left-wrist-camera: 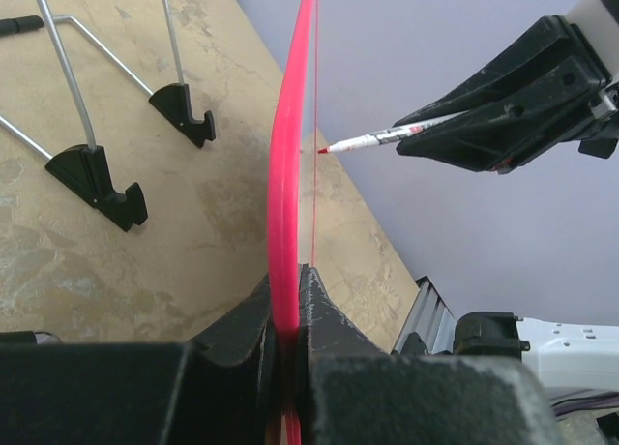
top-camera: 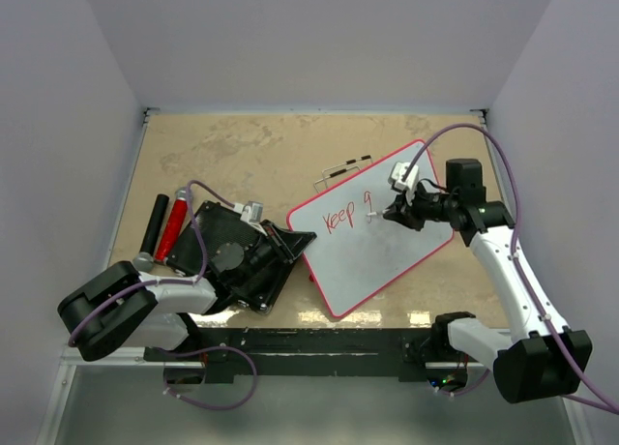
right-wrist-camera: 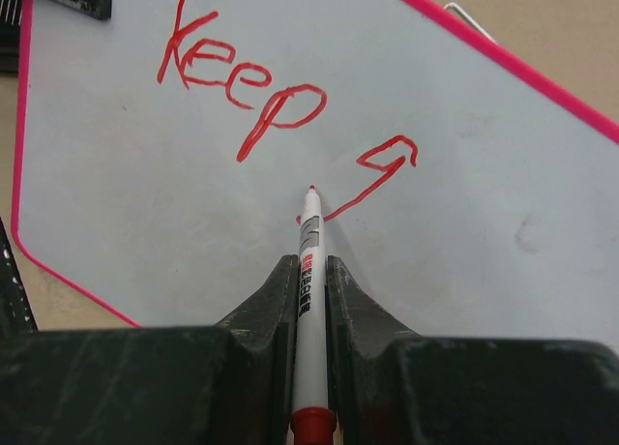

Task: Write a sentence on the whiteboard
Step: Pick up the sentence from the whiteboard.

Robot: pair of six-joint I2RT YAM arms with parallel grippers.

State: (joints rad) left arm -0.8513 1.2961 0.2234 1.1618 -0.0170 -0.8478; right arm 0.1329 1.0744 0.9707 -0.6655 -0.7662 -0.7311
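Clamping whiteboard [top-camera: 387, 256] rim, left fingers [left-wrist-camera: 237, 343], right fingers [right-wrist-camera: 263, 305] pinching marker [right-wrist-camera: 309, 237], sentence [right-wrist-camera: 256, 92] reads "Keep g", tip contact unclear.

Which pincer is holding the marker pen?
The right pincer, shut on the marker with its tip pointed at the whiteboard. The left pincer instead clamps that board's red rim.

Stretched low across the counter toward centre, left end effector [top-camera: 295, 242] pinched tight on the whiteboard [top-camera: 387, 247] rim. Reared up from its base, forearm slanting inward — right end effector [right-wrist-camera: 309, 268] closed around a marker [right-wrist-camera: 309, 222], fingers pointing left.
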